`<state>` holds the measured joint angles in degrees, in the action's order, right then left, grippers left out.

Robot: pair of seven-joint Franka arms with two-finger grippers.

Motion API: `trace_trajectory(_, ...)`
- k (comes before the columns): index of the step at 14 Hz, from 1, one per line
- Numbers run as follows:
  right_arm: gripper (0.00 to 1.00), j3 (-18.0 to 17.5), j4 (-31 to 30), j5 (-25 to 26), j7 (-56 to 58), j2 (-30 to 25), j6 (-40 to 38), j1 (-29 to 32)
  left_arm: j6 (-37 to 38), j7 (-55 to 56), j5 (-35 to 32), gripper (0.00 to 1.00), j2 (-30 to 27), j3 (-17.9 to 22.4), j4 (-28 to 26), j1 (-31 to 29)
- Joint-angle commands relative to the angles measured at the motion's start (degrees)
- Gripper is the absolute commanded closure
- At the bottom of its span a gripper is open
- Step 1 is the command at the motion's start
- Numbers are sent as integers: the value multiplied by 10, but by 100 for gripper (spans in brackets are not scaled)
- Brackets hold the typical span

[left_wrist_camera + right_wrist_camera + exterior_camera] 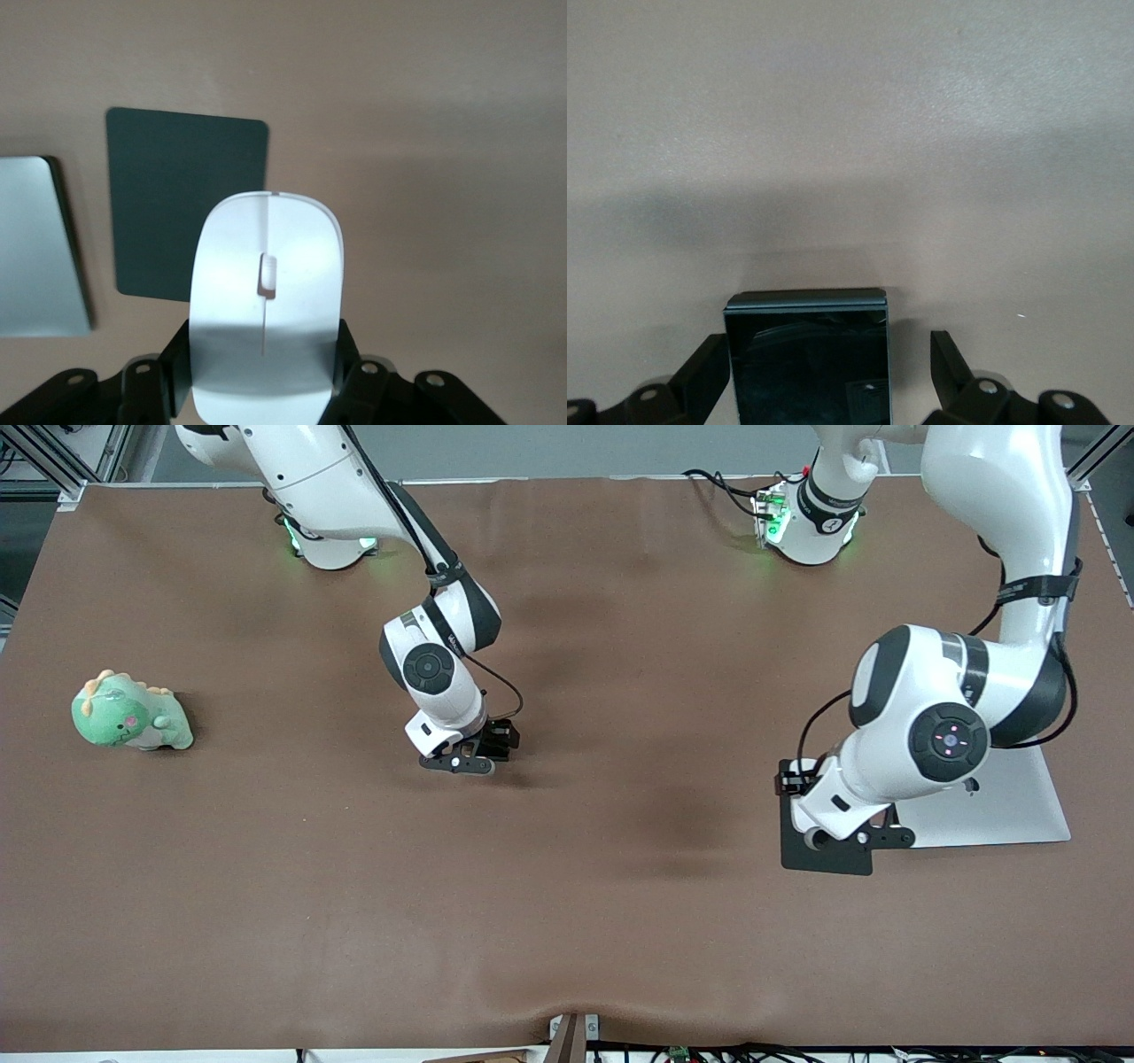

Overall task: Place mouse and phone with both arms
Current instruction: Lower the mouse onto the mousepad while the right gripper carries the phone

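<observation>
mouse (266, 310) was clamped in the left tool (873, 834), hanging over the dark pad (177, 204) with the silver slab (35, 248) at the pad's three o'clock in the front view. phone (808, 359) lay on the brown worktop (567, 921) mid-table, between the right tool's (461, 762) wide-spread fingers (700, 376), not gripped. risk as i saw it: the glossy mouse could slip in that grip, or be let go from too high and skid off the pad.

Brown cloth-covered bench (620, 921), green plush dinosaur (131, 714) lying toward the right arm's end, dark grey pad (819, 855) and pale flat slab (1001, 806) side by side toward the left arm's end (both partly hidden), black phone (808, 363) flat mid-bench.
</observation>
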<state>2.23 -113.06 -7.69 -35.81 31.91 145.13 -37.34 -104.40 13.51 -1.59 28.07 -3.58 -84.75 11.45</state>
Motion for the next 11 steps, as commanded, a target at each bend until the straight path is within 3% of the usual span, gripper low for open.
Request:
trace_trajectory(1, 0, 3, 10, -6, -5, 10, 4, -7, -5, -43, -15, 100, 4, -5, -8, -21)
trace_trajectory(10, 0, 3, 10, -6, -8, 18, 4, -15, -112, -84, -15, 100, 44, -3, -46, -47)
trace_trajectory(11, 20, 3, 10, -5, -8, 18, 3, -15, -119, -87, -15, 100, 49, -3, -46, -51)
